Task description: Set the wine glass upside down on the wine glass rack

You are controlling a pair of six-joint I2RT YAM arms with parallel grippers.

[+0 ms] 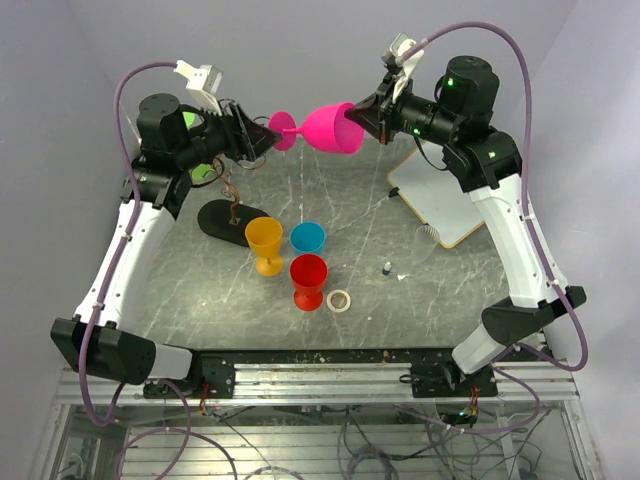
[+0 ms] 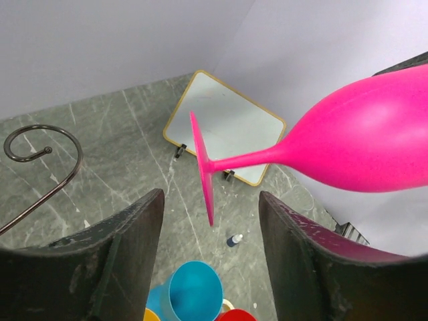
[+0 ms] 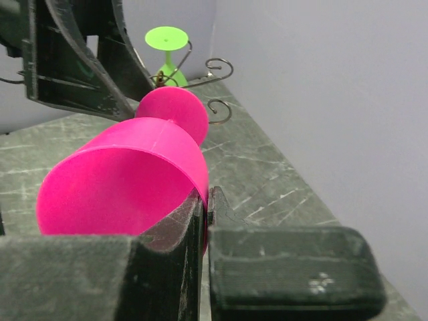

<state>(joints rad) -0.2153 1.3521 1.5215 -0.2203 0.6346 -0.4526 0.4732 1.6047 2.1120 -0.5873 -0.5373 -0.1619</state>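
My right gripper (image 1: 362,117) is shut on the rim of a pink wine glass (image 1: 332,128) and holds it sideways high above the table, foot pointing left. In the right wrist view one finger is inside the bowl (image 3: 120,180) and one outside, the gripper (image 3: 206,197) clamping the wall. My left gripper (image 1: 262,137) is open, its jaws either side of the glass's foot (image 2: 202,167) without touching it. The wine glass rack (image 1: 222,218), dark wire on a black oval base, stands below the left gripper; a spiral arm (image 2: 40,144) shows at left.
A green glass (image 3: 166,39) hangs upside down on the rack. A yellow glass (image 1: 264,243), a blue cup (image 1: 308,238) and a red glass (image 1: 309,280) stand mid-table. A white ring (image 1: 339,300), a small bottle (image 1: 386,268) and a white tan-edged board (image 1: 435,195) lie right.
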